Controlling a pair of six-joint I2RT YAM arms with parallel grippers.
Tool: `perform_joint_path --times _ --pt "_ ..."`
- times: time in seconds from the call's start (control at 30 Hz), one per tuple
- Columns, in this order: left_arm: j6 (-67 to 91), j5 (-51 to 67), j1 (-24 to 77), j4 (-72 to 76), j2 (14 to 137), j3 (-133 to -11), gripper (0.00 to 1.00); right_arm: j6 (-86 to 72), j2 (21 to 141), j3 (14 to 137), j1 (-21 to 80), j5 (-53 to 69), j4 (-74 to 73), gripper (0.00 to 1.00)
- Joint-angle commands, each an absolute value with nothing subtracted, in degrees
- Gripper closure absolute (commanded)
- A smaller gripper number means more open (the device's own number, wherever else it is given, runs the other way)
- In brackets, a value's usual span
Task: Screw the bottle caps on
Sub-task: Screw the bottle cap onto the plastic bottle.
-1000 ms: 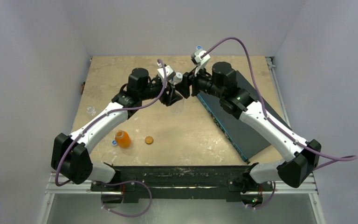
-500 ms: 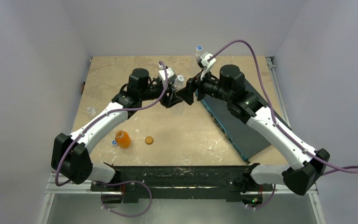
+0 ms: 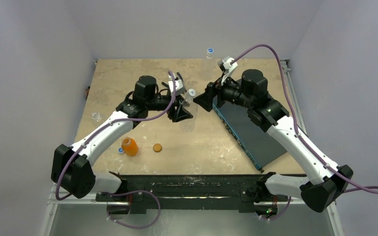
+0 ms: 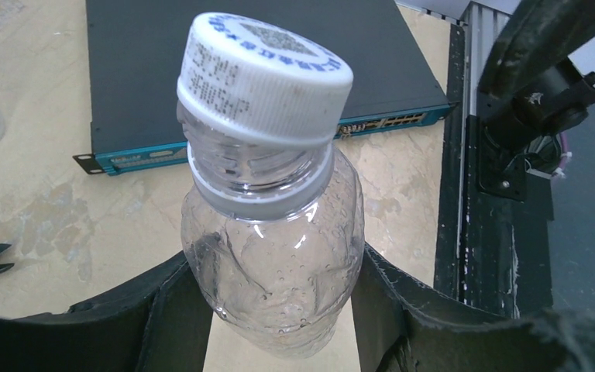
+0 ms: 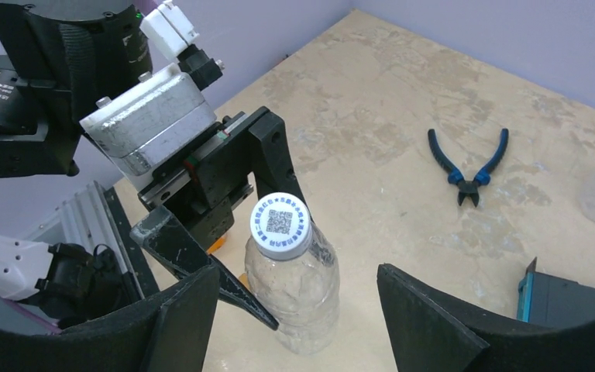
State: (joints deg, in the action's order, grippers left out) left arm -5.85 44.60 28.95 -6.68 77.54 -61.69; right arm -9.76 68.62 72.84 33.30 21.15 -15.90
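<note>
My left gripper [image 3: 182, 112] is shut on a clear bottle [image 3: 189, 112] at mid-table, its fingers [image 4: 163, 310] pressing both sides of the body [image 4: 275, 256]. A white cap with blue print [image 4: 263, 74] sits on the bottle's neck, slightly askew. My right gripper [image 3: 204, 101] is open and empty, just right of the bottle. In the right wrist view the bottle [image 5: 294, 291] and cap [image 5: 280, 225] stand beyond my open right gripper [image 5: 296, 279], apart from both fingers. A small orange bottle [image 3: 130, 146] stands uncapped at front left, with a flat orange-brown cap [image 3: 157, 147] beside it.
A dark flat box with a blue edge [image 3: 248, 128] lies under the right arm. Blue-handled pliers [image 5: 466, 167] lie on the table. A small blue cap [image 3: 120, 151] lies by the orange bottle. A clear bottle [image 3: 96, 117] stands at the left edge; a blue-capped one [image 3: 209, 51] at the back.
My right gripper has drawn back to the right, away from the cap it was at. My left gripper has swung the capped bottle slightly nearer.
</note>
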Motion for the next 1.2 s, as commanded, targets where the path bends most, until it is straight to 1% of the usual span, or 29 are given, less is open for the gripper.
perform_joint_path --times 0.0,0.13,0.4,0.57,0.83,1.17 --pt "-7.91 48.82 29.08 -7.59 75.34 -61.18 1.0 -11.49 67.71 74.17 33.33 25.5 -15.03 0.24" --pt "-8.08 49.19 29.09 -8.67 75.33 -61.09 1.0 -9.55 67.79 75.12 33.93 23.65 -17.56 0.32" --pt "-8.0 49.88 29.35 -8.96 75.49 -61.17 1.0 -8.92 68.15 75.06 35.86 17.45 -16.77 0.35" --pt "-7.91 49.99 29.44 -9.14 75.57 -61.09 1.0 -9.49 68.66 75.5 36.75 15.9 -14.79 0.35" --pt "-7.87 50.39 29.53 -9.25 76.15 -61.58 1.0 -8.76 70.19 77.07 38.65 13.78 -14.89 0.39" --pt "-7.74 50.69 29.62 -9.31 76.54 -61.79 1.0 -7.93 71.4 78.11 40.7 10.78 -15.05 0.47"
